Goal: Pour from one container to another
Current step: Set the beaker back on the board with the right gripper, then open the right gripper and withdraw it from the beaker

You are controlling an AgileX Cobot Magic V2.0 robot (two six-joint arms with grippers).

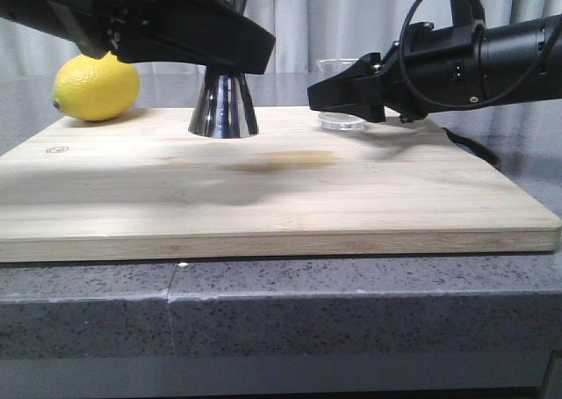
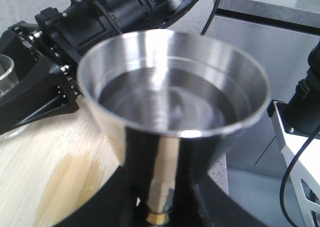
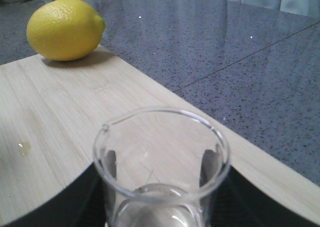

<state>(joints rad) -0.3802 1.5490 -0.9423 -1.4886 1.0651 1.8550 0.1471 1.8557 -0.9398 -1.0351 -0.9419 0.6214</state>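
Jigger (image 1: 223, 107): 1, polished steel, held upright in the air above the board (image 1: 263, 197), right of the lemon (image 1: 96, 87). The left wrist view shows its upper cup holding clear liquid to a little below the rim, with a brass band at the waist. Left gripper (image 1: 250, 52) is at the waist; its fingers lie either side of the waist and hold it.

Beaker (image 1: 342, 118): 1, clear glass with a pouring lip, standing on the board's back right part, well apart from the jigger. The right wrist view shows no liquid in it. Right gripper (image 1: 338, 96) has its jaws clamped on the beaker's sides.

Lemon: 1, yellow, at the board's back left corner.

Board: 1, pale wood, with a damp brownish streak (image 1: 294, 160) in front of the jigger. It lies on a grey speckled counter (image 1: 351, 302).

Arms: 2, black.
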